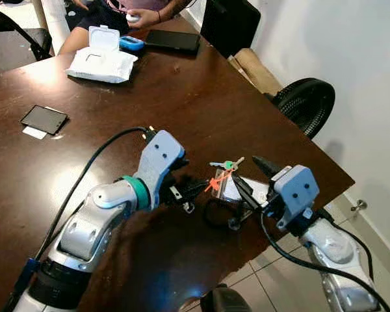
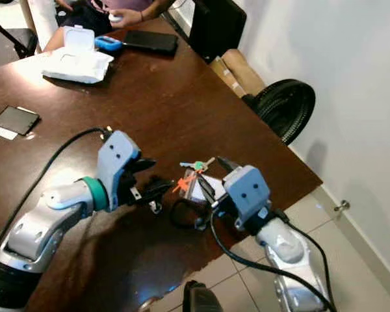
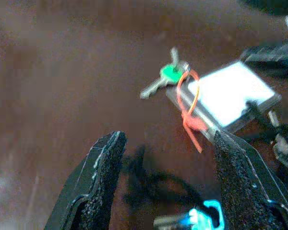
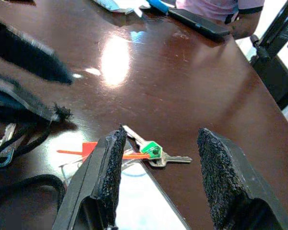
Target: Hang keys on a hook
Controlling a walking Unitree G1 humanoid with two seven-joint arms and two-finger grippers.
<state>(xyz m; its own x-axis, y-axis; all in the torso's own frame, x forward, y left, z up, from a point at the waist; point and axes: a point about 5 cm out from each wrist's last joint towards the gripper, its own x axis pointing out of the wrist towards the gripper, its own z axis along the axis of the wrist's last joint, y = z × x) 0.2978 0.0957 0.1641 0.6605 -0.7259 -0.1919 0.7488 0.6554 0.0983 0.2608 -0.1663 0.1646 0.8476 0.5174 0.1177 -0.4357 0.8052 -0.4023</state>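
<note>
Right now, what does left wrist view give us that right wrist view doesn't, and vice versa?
Left wrist view: the orange tie looped through the keys and over the clear tag, plus the left gripper, fingers open.

Right wrist view: the far end of the table with a black phone and a person's arm, plus the right gripper, fingers open.

Both: the green-capped keys lying flat on the dark wood, not yet picked up, and black cord beside them.
</note>
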